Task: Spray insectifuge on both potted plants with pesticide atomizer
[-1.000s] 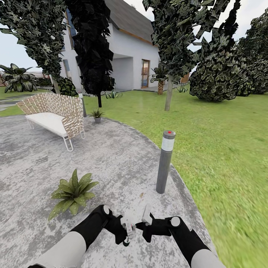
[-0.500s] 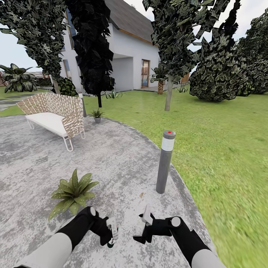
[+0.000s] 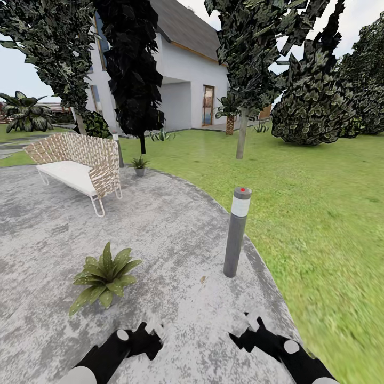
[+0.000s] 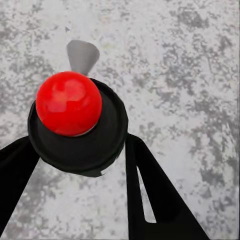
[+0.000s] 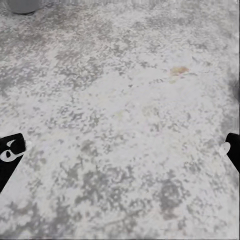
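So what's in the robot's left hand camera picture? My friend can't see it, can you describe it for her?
Seen from above, the pesticide atomizer sits between the left gripper's two black fingers, showing a round dark body with a shiny red ball on top and a small grey nozzle. Below it lies the mottled grey patio.

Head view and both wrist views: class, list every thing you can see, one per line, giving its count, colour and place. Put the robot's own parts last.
Potted plants: two, green leaves; one on the patio near the left arm, one in a grey pot at the patio's far edge.
Pesticide atomizer: one, dark with a red cap, between the left gripper's fingers.
Bollard lamps: two, grey; one at the patio's right edge, one behind the bench's right end.
Bench: one, woven tan with white seat, far left.
Patio: one, mottled grey.
Lawn: green, right.
House: one, white, behind the trees.
Left gripper: black, shut on the atomizer.
Right gripper: black, open over the patio.
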`<state>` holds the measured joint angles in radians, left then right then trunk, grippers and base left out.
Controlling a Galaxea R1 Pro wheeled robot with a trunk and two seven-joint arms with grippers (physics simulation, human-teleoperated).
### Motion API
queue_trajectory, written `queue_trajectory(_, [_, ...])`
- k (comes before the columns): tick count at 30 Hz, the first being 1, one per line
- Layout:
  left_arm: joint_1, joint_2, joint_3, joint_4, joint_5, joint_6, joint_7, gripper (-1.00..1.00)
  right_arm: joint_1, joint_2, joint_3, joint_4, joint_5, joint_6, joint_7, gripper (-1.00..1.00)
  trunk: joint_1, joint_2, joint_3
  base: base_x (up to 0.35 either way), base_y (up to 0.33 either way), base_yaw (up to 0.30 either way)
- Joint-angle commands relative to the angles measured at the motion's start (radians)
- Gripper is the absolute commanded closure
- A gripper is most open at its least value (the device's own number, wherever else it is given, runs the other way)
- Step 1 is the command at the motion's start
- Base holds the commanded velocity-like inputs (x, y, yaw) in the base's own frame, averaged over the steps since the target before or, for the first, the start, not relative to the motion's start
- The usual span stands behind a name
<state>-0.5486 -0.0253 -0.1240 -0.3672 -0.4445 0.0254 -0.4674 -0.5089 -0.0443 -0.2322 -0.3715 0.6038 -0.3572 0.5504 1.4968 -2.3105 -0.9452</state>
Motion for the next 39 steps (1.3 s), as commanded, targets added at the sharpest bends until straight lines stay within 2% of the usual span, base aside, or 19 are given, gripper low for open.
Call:
queue_trajectory(1, [0.001,0.0,0.001,0.031,0.032,-0.029,0.029,1.0,0.0,-0.016,-0.033,0.036,0.008,-0.039,-0.006,-1.0,0.0,0.0,-0.001,0.0,0.0,0.0])
queue_trajectory(2, [0.003,-0.001,0.001,0.082,0.079,-0.073,0.077,1.0,0.004,-0.04,-0.064,0.084,0.007,-0.079,-0.017,-1.0,0.0,0.0,-0.001,0.0,0.0,0.0])
queue_trajectory(3, [0.003,-0.001,0.001,0.113,0.106,-0.101,0.109,1.0,0.009,-0.055,-0.088,0.11,0.006,-0.104,-0.023,-1.0,0.0,0.0,-0.001,0.0,0.0,0.0])
queue_trajectory(4, [0.004,-0.002,0.001,0.156,0.138,-0.14,0.152,1.0,0.024,-0.075,-0.134,0.139,0.002,-0.143,-0.034,-1.0,0.0,0.0,-0.001,0.0,0.0,0.0])
queue_trajectory(5, [0.004,-0.003,0.001,0.179,0.153,-0.161,0.175,1.0,0.036,-0.084,-0.169,0.15,-0.003,-0.169,-0.041,-1.0,0.0,0.0,-0.001,0.0,0.0,0.0])
queue_trajectory(7, [0.016,-0.012,0.001,0.224,0.175,-0.197,0.22,1.0,0.072,-0.096,-0.278,0.163,-0.019,-0.22,-0.061,-1.0,0.0,0.0,-0.001,0.0,0.0,0.0])
queue_trajectory(9, [0.035,-0.016,0.002,0.23,0.182,-0.206,0.253,1.0,0.097,-0.099,-0.352,0.164,-0.025,-0.235,-0.071,-1.0,0.0,0.0,-0.001,0.0,0.0,0.0])
queue_trajectory(11, [0.045,-0.022,0.002,0.234,0.185,-0.21,0.293,1.0,0.11,-0.1,-0.395,0.164,-0.028,-0.241,-0.078,-1.0,0.0,0.0,-0.001,0.0,0.0,0.0])
queue_trajectory(15, [0.08,-0.026,0.004,0.231,0.185,-0.212,0.333,1.0,0.13,-0.095,-0.416,0.165,-0.028,-0.244,-0.148,-1.0,0.0,0.0,-0.001,0.0,0.0,0.0])
queue_trajectory(17, [0.087,-0.025,0.019,0.23,0.197,-0.214,0.348,1.0,0.137,-0.083,-0.417,0.168,-0.026,-0.245,-0.211,-1.0,0.0,0.0,-0.001,0.0,0.0,0.0])
queue_trajectory(20, [0.093,-0.025,0.061,0.231,0.253,-0.253,0.378,1.0,0.141,-0.048,-0.417,0.169,-0.022,-0.246,-0.336,-1.0,0.0,0.0,-0.001,0.0,0.0,0.0])
queue_trajectory(23, [0.094,-0.021,0.071,0.235,0.294,-0.281,0.407,1.0,0.148,-0.037,-0.417,0.172,-0.02,-0.26,-0.402,-1.0,0.0,0.0,-0.001,0.0,0.0,0.0])
queue_trajectory(27, [0.096,-0.017,0.072,0.237,0.299,-0.286,0.428,1.0,0.154,-0.033,-0.414,0.197,-0.019,-0.265,-0.408,-1.0,0.0,0.0,-0.001,0.0,0.0,0.0])
queue_trajectory(39, [0.119,-0.005,0.072,0.232,0.303,-0.287,0.432,1.0,0.155,-0.033,-0.421,0.213,-0.035,-0.269,-0.416,-1.0,0.0,0.0,-0.001,0.0,0.0,-0.001])
